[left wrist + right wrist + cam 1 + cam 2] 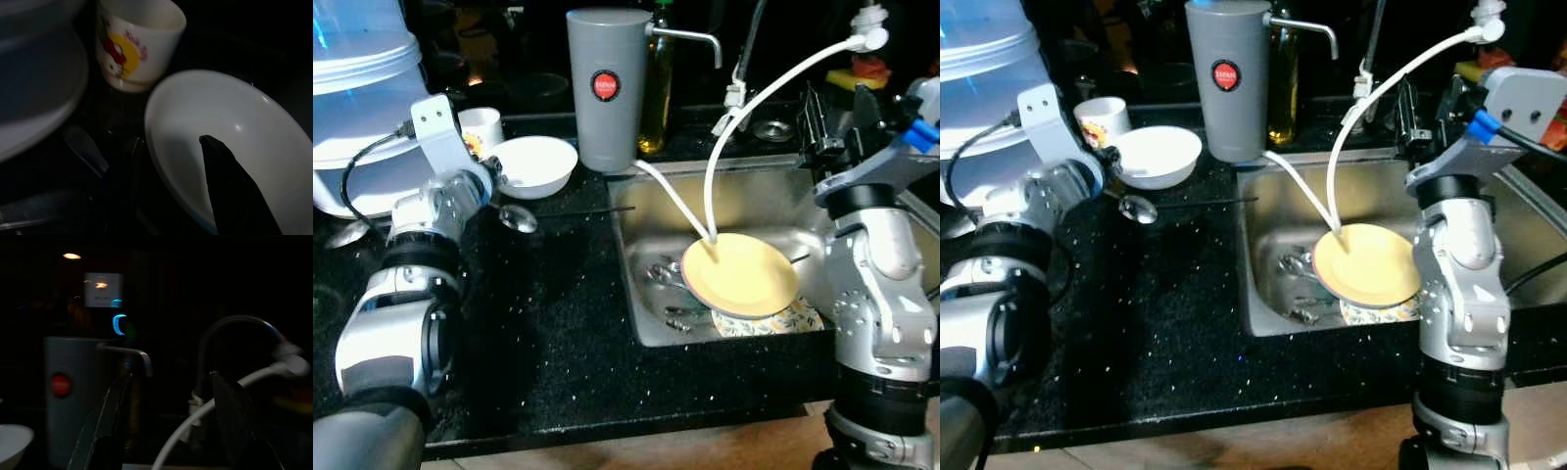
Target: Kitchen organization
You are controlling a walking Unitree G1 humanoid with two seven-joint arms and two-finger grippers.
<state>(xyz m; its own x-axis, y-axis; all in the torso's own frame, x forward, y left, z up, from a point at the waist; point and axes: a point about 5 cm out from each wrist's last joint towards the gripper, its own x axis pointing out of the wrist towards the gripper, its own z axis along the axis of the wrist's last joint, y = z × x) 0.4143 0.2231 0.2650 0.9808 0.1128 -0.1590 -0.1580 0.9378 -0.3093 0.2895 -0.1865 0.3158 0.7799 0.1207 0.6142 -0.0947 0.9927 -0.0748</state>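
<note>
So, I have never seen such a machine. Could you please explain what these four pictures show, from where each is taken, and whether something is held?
It is a humanoid robot at a kitchen counter. The two wide pictures come from the cameras in its head, looking down; the two dark ones come from cameras on its wrists.

On the black counter lie a white bowl, a cartoon mug, a spoon and a tall grey canister. The sink holds a yellow plate, cutlery and a white hose.

The left gripper is at the bowl: one finger is inside it and the other outside the rim, but it is not clearly closed on it yet. The right gripper is raised above the sink, jaws open, holding nothing.
</note>
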